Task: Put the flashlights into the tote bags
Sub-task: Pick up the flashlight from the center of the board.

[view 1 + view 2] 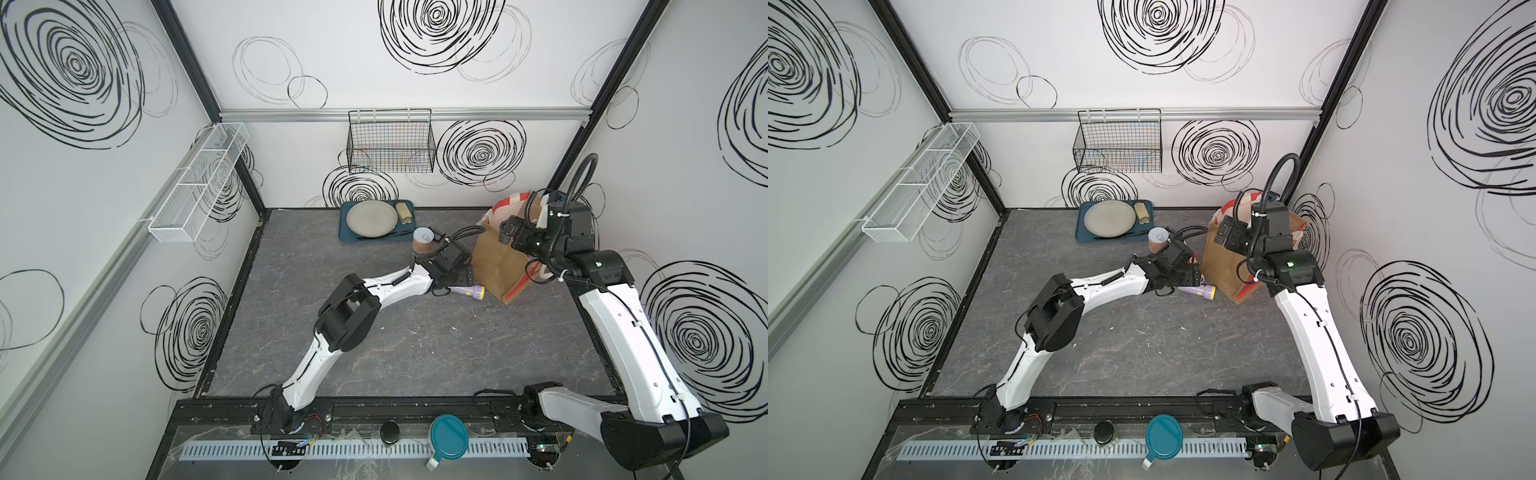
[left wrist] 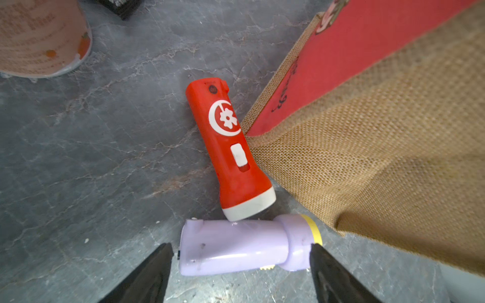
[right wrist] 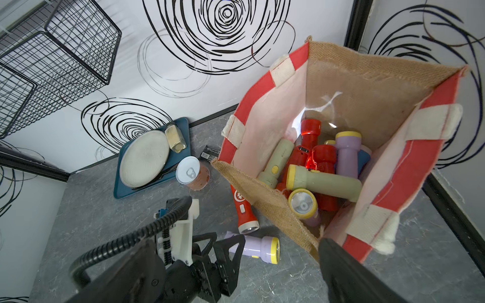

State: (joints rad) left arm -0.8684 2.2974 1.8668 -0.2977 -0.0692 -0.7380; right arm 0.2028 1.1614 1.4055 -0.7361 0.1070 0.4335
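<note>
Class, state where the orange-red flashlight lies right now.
Left wrist view: the orange-red flashlight lies flat on the table's right side, between the tin and the tote bag's corner, its white head beside the lilac flashlight.

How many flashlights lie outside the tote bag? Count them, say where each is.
2. The orange-red flashlight lies against the tote bag corner; the lilac flashlight lies at its head, inside the open left tool. Arms may hide others.

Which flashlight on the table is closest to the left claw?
The lilac one with the yellow head, between the left claw's tips; the orange one lies farther off, against the bag.
</note>
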